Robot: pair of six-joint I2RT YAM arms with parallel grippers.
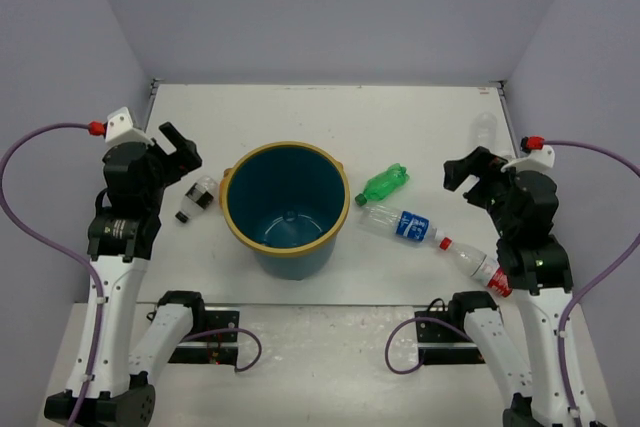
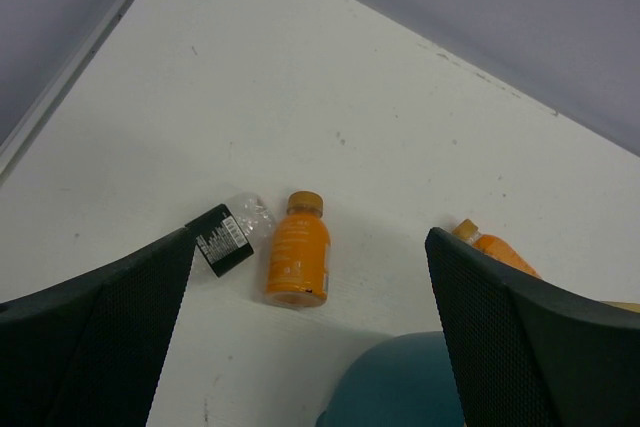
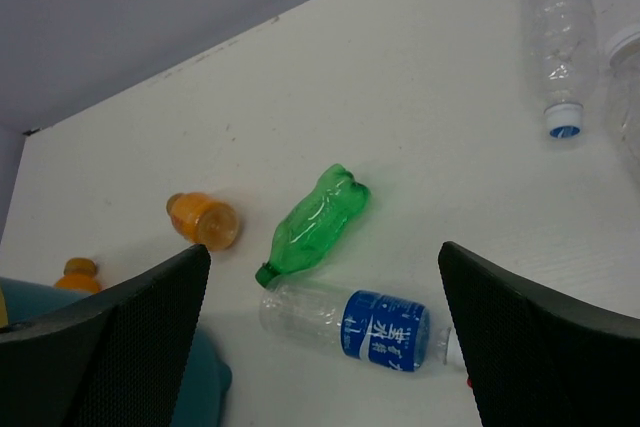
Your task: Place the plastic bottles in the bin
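Judging by thin, see-through plastic walls, the dented green bottle [image 1: 384, 185] and the blue-labelled clear bottle [image 1: 400, 224] should be light, slick, squashy and quick to roll. A hold across the mid-body, at the label, seems safest. Both lie just right of the round teal bin [image 1: 295, 262], which stands towards the table's [image 1: 400, 117] near edge. A dark-labelled bottle [image 1: 196, 199] lies left of it. Left claw [image 1: 178, 152] and right claw [image 1: 463, 172] hang wide open, empty.

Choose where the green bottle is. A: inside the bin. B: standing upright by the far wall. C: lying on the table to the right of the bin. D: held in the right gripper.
C: the green bottle lies on its side on the table, just right of the bin.
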